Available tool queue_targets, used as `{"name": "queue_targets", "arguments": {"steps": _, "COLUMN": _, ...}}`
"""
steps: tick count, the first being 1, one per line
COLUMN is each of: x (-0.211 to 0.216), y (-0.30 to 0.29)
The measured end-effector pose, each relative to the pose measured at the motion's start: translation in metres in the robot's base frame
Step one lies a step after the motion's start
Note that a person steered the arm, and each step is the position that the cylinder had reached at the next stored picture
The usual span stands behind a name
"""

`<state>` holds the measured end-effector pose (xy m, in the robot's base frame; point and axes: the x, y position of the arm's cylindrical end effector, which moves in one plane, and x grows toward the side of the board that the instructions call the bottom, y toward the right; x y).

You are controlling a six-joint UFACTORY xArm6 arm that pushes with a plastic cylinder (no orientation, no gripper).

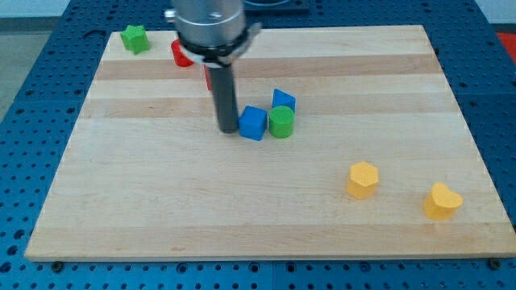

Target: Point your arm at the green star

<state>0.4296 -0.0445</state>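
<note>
Green, the star (135, 38) lies at the board's far left corner, up and to the view's left of my tip (229, 130) and well apart from it. There is no pincer on this arm, only a straight dark rod, so nothing spreads, presses or pinches.

My tip rests on the wooden board (161, 209) just to the left of a blue cube (253, 122), touching it or very nearly; the gap cannot be judged. Right of that cube, touching it, stands a green cylinder (281, 122). Behind those two, up and to the right of my tip, sits a second blue block (284, 100), its lower part covered by the cylinder, so its shape is unclear.

Between my tip and the star lies a red block (181, 55), up and left of my tip, partly hidden by the arm's grey housing (210, 24); its shape cannot be made out. A sliver of a second red piece (207, 77) shows at the rod's left edge, too little to tell its shape or whether it is a separate block.

Far to the lower right of my tip sit two yellow blocks: a yellow hexagon-like block (362, 180), and further right a yellow heart (442, 201) near the board's right edge. They stand apart from each other.

The housing is cut off by the view's top. Blue perforated table (32, 121) surrounds the board.
</note>
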Motion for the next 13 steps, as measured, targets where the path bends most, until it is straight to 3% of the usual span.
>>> {"name": "queue_targets", "arguments": {"steps": 1, "x": 0.000, "y": 0.018}}
{"name": "queue_targets", "arguments": {"steps": 2, "x": 0.001, "y": -0.032}}
{"name": "queue_targets", "arguments": {"steps": 3, "x": -0.007, "y": -0.142}}
{"name": "queue_targets", "arguments": {"steps": 5, "x": -0.116, "y": -0.260}}
{"name": "queue_targets", "arguments": {"steps": 7, "x": -0.120, "y": -0.261}}
{"name": "queue_targets", "arguments": {"steps": 9, "x": -0.238, "y": -0.256}}
{"name": "queue_targets", "arguments": {"steps": 11, "x": -0.239, "y": -0.250}}
{"name": "queue_targets", "arguments": {"steps": 13, "x": -0.238, "y": -0.181}}
